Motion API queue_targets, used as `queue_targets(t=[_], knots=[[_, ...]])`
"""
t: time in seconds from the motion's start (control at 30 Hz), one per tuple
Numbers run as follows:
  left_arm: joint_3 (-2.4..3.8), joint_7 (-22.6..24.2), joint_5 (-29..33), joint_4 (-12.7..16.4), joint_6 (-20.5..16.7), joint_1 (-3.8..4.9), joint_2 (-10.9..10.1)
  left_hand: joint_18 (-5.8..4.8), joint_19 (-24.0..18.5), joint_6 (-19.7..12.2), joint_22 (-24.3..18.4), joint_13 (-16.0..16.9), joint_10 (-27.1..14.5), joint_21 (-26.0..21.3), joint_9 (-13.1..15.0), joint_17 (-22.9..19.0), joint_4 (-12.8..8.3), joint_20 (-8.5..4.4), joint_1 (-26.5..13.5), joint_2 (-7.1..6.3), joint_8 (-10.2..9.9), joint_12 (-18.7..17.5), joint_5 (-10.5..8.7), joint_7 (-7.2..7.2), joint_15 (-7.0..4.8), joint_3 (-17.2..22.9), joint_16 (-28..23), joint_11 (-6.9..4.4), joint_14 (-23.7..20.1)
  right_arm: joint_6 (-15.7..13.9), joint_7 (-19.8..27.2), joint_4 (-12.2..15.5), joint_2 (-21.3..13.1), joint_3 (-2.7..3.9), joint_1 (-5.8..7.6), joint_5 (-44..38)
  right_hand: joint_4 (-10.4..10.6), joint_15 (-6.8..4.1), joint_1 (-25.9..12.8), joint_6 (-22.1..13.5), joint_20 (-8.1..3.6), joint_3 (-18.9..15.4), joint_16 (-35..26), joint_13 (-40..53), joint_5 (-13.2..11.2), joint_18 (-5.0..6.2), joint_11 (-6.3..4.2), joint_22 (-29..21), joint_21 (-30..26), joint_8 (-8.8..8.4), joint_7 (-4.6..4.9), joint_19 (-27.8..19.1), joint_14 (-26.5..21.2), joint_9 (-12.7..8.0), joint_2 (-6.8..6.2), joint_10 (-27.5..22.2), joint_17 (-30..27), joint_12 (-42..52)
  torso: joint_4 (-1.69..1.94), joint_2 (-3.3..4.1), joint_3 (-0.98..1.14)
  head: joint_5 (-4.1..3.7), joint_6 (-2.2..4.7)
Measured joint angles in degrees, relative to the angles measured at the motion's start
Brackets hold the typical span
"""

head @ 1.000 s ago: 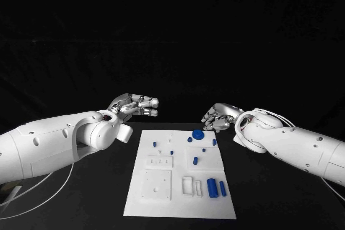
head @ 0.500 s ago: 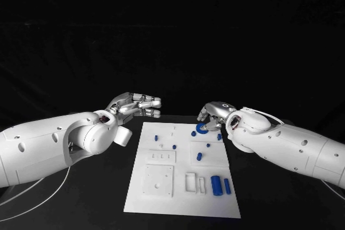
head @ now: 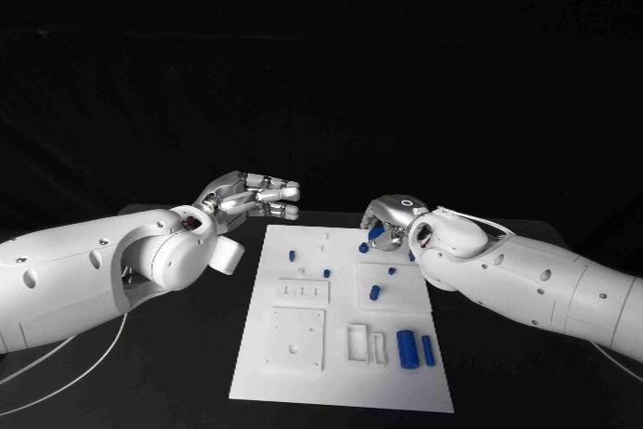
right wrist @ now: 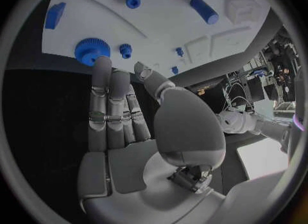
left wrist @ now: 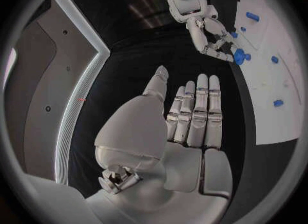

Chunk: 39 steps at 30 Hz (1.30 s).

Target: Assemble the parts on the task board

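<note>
Right hand (head: pixel 390 221) fingers apart touching blue gear (right wrist: pixel 92 50); left hand (head: pixel 252 195) loosely open, holding nothing

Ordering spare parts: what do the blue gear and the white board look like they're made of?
Blue gear: likely moulded or printed plastic, matte, uniformly blue with fine teeth. Task board: looks like matte white plastic, with no glare and crisp raised blocks. Neither can be confirmed.

Backdrop: black all round, no detail to make out in the head view.
Worktop (head: pixel 175 392): black, matte.
Wall panel (left wrist: pixel 38 80): grey, edged by a lit white strip (left wrist: pixel 80 106).
</note>
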Motion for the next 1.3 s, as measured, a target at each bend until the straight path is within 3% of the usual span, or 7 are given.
queue_targets(t=[0.53, 0.73, 1.3], knots=[[0.0, 0.02, -0.41, -0.13, 0.0, 0.52, 0.15, 0.0, 0.0, 0.0, 0.0, 0.0, 0.0, 0.0, 0.0, 0.0, 0.0, 0.0, 0.0, 0.0, 0.0, 0.0, 0.0, 0.0, 0.0, 0.0, 0.0, 0.0, 0.0, 0.42, -1.42, -1.27, 1.12, -0.84, -0.81, -2.21, 0.21, -0.19, -0.24, 0.44, 0.09, 1.79, 0.79, 0.0, -0.66, -0.08, 0.0, 4.76, -2.7, 0.0, 0.0, 0.52, -0.2, 0.0, -0.24, 0.41, -1.26, 0.0, 0.19, 0.59, 0.03, -0.29, -0.15], [0.02, 0.02, -0.59, -0.29, -0.01, 0.58, 0.37, 0.0, 0.0, 0.0, 0.0, -0.01, 0.0, 0.0, 0.01, 0.0, 0.0, 0.0, 0.0, 0.0, 0.0, 0.0, 0.0, 0.0, 0.0, 0.0, 0.0, 0.0, 0.0, 0.62, -1.48, -1.7, 1.54, -0.93, -1.26, -2.39, 0.55, -0.19, -0.72, 1.42, 0.16, 3.51, 1.1, 0.0, -0.66, -0.1, -0.28, 5.96, -3.44, 0.0, -0.1, 0.64, -0.2, 0.01, 0.21, 1.36, -1.32, 0.0, 0.35, 0.61, 0.03, -0.57, -0.34], [0.04, 0.08, -0.85, -0.62, -0.01, 1.04, 0.5, 0.0, 0.0, 0.0, 0.0, -0.01, 0.0, 0.0, 0.06, 0.0, -0.15, 0.0, 0.0, 0.0, 0.0, 0.0, 0.0, 0.0, 0.0, 0.15, 0.0, 0.0, 0.0, 0.77, -1.43, -3.46, 2.22, -0.92, -1.9, -2.37, 1.88, -0.4, -1.39, 2.27, -0.22, 6.65, 1.1, 0.01, -1.99, -0.52, -0.51, 8.46, -5.05, 0.0, -0.18, 1.03, -0.39, 0.02, 0.47, 2.35, -1.4, 0.0, 0.35, 0.72, -0.05, -0.62, -1.05]])
